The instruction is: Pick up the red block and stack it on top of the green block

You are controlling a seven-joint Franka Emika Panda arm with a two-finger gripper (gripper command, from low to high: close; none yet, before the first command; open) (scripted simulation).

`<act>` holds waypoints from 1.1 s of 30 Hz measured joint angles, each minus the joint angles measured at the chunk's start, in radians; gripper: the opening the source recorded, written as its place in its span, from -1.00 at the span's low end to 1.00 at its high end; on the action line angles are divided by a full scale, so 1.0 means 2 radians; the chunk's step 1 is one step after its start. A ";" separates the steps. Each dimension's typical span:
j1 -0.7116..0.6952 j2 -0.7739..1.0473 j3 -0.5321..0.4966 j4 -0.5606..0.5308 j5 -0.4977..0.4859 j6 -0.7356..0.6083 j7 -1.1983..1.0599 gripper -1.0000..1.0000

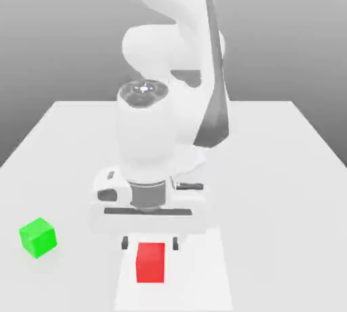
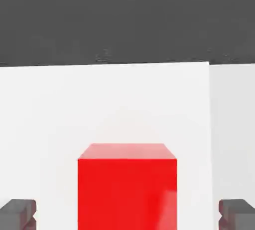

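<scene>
Exterior view, jaws: spread open (image 1: 150, 243), just above and behind the red block.
Exterior view, red block (image 1: 150, 263): on a bright white rectangular patch (image 1: 193, 270) of the tabletop (image 1: 284, 236).
Exterior view, green cube (image 1: 38, 237): toward the view's left, well apart from the red block; seen here alone.
Hand view, jaws: fingertips apart, red block between them across the frame, gaps both sides.
Writing: none legible.

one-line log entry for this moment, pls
gripper: open, near red block | held: nothing | green block: on table, exterior view's left | stack: not yet
</scene>
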 joint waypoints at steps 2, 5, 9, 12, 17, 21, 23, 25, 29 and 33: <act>-0.001 0.011 0.001 0.002 0.003 0.009 -0.003 -1.00; -0.001 0.011 0.002 0.002 0.002 0.009 -0.002 -1.00; 0.000 -0.002 0.000 -0.001 -0.001 -0.002 0.001 -1.00; 0.004 -0.052 -0.006 -0.008 -0.012 -0.044 0.009 -1.00; -0.020 -0.096 -0.029 -0.010 -0.016 -0.086 0.046 -1.00; -0.055 -0.103 -0.055 -0.004 -0.013 -0.099 0.093 -1.00; -0.074 -0.107 -0.067 -0.001 -0.013 -0.106 0.118 -1.00; -0.094 -0.110 -0.078 0.002 -0.013 -0.112 0.143 -1.00; -0.133 -0.117 -0.098 0.008 -0.015 -0.124 0.194 -1.00; -0.174 -0.123 -0.117 0.013 -0.019 -0.137 0.247 -1.00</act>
